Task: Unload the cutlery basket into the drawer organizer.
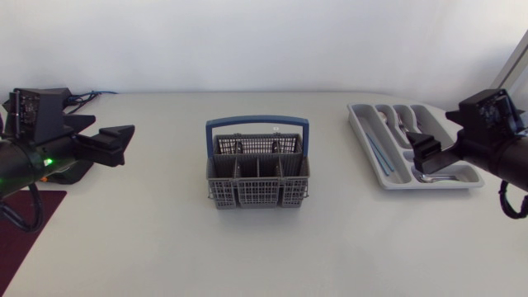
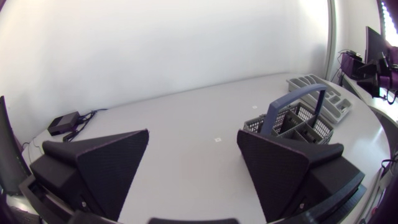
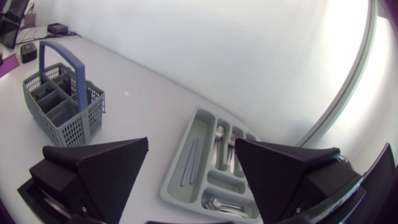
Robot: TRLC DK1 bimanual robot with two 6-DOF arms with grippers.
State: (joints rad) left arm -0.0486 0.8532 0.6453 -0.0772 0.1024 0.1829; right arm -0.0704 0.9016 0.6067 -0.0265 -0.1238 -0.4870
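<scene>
White matte tabletop (image 1: 264, 247), smooth, with plain white wall behind. From left edge: left arm (image 1: 25, 157), black housing, small green light. From right edge: right arm (image 1: 495, 153), same black build.

At right rear: drawer organizer (image 1: 363, 140), light grey moulded plastic tray with rounded corners, long lanes and two cross lanes at the near end.

At table centre: cutlery basket (image 1: 257, 177), upright, grey plastic lattice walls, square cells, finer grid flap across back row, upright blue arched handle (image 1: 257, 124). Well apart from both arms.

Next, left gripper (image 1: 124, 146): matte black wedges with textured faces, spread wide, gripping nothing, touching nothing, well to the basket's left.

Then right gripper (image 1: 417, 155): same wedges, spread wide, nothing between, over the organizer's near end.

Inside organizer: pale blue thin rods (image 3: 188, 163) in outermost long lane, kind unclear; spoon (image 3: 219, 134) and what looks like a fork (image 3: 231, 146) in next lanes; shiny metal spoons (image 3: 221, 205) in larger cross lane.

Near table's far corner: small black box (image 2: 64, 122) with cable.

Any print: too small to tell.
</scene>
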